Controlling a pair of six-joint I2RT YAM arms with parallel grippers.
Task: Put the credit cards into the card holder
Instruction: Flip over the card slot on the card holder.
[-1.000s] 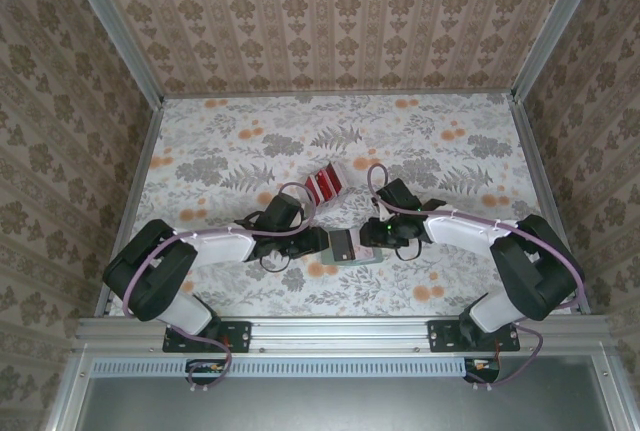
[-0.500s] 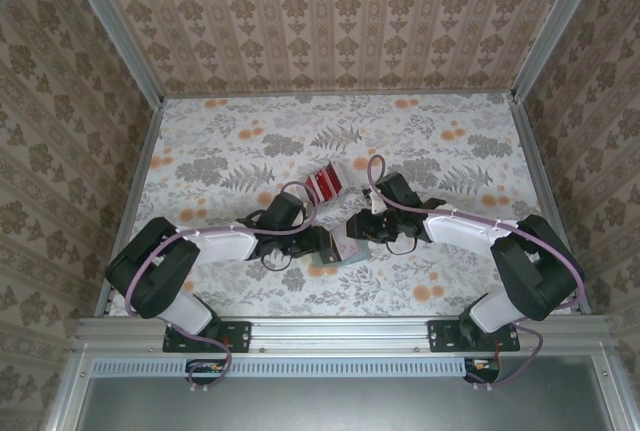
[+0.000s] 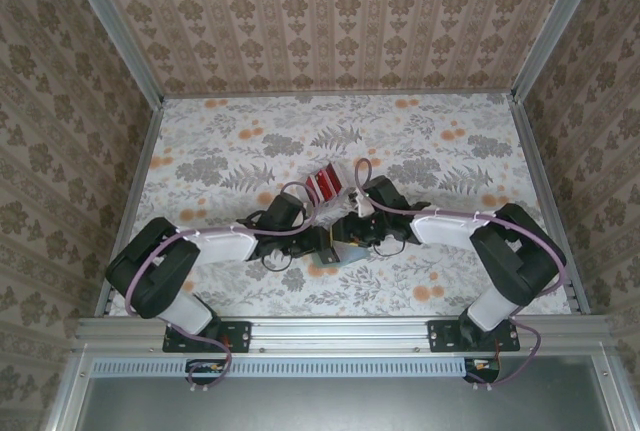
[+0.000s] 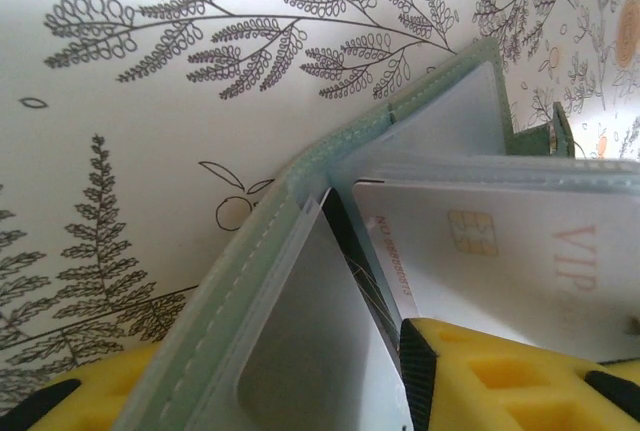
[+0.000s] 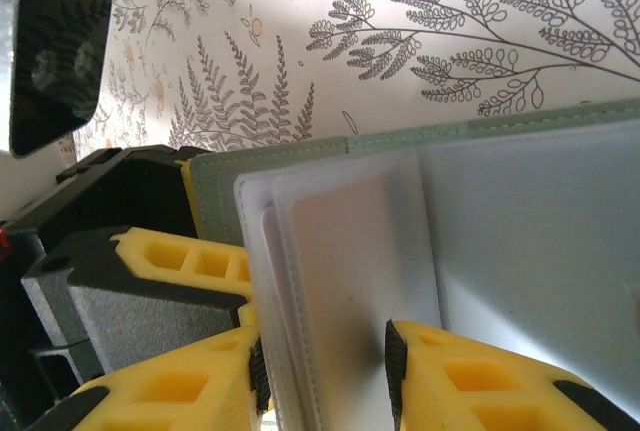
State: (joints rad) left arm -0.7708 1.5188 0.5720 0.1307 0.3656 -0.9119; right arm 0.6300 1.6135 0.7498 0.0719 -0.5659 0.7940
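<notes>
- Since a second ago, right gripper [image 5: 325, 376] swung left, meeting left gripper [image 4: 270, 396].
- Overhead, sage-green folding card holder [image 3: 338, 253] mostly hidden between them; only the left clamps it, arms low.
- Just beyond: glossy red credit cards [image 3: 324, 183].

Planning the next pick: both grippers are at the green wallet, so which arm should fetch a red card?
Probably right. The right gripper sits nearer the credit cards and is part open at the clear sleeves; the left gripper clamps the card holder by its cover and could steady it.
</notes>
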